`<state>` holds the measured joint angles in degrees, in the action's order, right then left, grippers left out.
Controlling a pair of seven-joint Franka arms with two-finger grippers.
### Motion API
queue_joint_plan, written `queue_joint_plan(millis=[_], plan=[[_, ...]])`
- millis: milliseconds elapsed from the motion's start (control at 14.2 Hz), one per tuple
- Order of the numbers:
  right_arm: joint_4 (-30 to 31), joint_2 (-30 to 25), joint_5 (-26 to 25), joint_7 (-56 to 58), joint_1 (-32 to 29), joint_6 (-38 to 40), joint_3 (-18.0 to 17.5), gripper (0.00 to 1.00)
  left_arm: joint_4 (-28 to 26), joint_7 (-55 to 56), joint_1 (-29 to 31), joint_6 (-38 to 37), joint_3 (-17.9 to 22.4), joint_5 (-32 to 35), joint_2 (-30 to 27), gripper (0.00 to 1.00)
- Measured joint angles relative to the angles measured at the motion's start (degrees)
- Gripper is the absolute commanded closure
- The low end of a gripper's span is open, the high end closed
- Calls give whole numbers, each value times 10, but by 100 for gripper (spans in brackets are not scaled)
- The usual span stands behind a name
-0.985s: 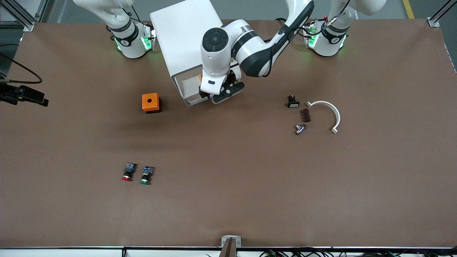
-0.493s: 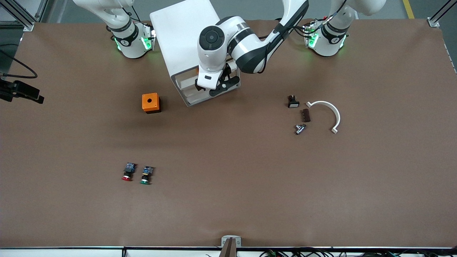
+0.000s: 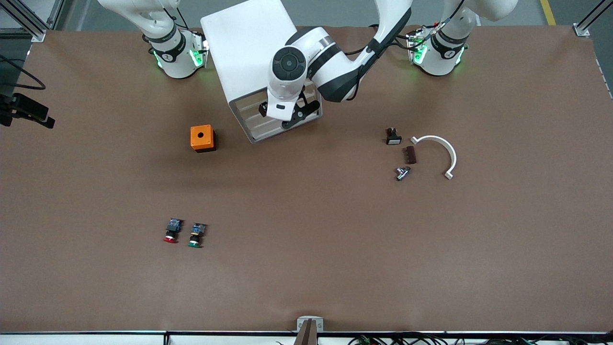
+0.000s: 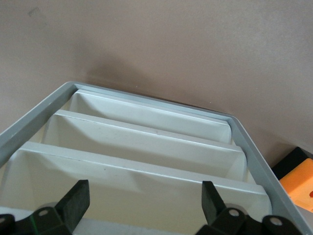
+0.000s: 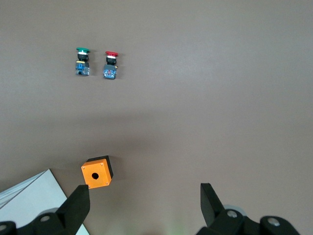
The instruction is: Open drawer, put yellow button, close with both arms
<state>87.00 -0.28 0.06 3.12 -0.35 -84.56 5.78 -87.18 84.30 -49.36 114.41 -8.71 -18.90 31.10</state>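
Observation:
The white cabinet (image 3: 244, 57) stands between the two arm bases, its front toward the front camera. Its uppermost drawer (image 3: 246, 108) sits pushed in, level with the lower drawer fronts (image 4: 146, 142). The yellow button is hidden. My left gripper (image 3: 280, 117) (image 4: 142, 205) is right at the top of the cabinet's front, open, with nothing between its fingers (image 4: 73, 200). My right gripper (image 5: 144, 205) shows at the left edge of the front view. In its wrist view it hangs open and empty over bare table beside the cabinet corner (image 5: 29, 200) and the orange box (image 5: 97, 172).
An orange box (image 3: 202, 138) with a round hole sits beside the cabinet toward the right arm's end. A red-capped button (image 3: 171, 231) and a green-capped button (image 3: 196, 235) lie nearer the front camera. Small parts (image 3: 393, 136) and a white curved piece (image 3: 450, 149) lie toward the left arm's end.
My left gripper has moved in against the cabinet front. The drawer that stood out with the yellow button showing has slid in, and the button has gone from sight.

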Motion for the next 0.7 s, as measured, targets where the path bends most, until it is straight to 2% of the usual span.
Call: queue_joint_plan(millis=[422,704], plan=[[3,-26,0,29,0,0,0,0,5,1,5,7,2,-5,1,0],[9,-27,0,39,0,0,1,0,30,0,60,-1,7,10,-16,1]])
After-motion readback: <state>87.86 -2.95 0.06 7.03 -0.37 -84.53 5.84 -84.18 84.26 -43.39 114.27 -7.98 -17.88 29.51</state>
